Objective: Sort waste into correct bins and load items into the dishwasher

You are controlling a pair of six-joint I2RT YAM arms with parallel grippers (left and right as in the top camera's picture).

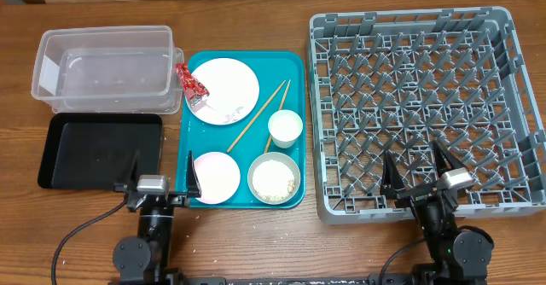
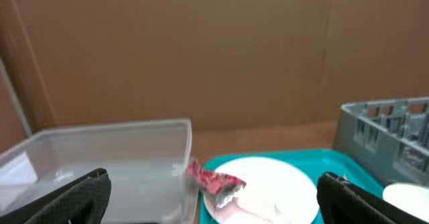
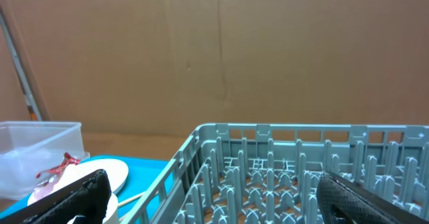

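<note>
left hand (image 1: 163,161) jaws apart; right hand (image 1: 412,153) jaws apart at grey rack (image 1: 317,114); red wrapper (image 1: 191,82) touching plate (image 1: 232,82) rim.

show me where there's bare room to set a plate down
The rack holds nothing; the black tray and tub look bare. The teal tray is crowded: big plate, small plate, cup, bowl, chopsticks, wrapper.

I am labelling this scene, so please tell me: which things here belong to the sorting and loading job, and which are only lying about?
For the job: red wrapper, rice, clear tub, black tray, big plate, small plate, cup, bowl, chopsticks, dish rack.
Only lying about: teal tray, cable.
</note>
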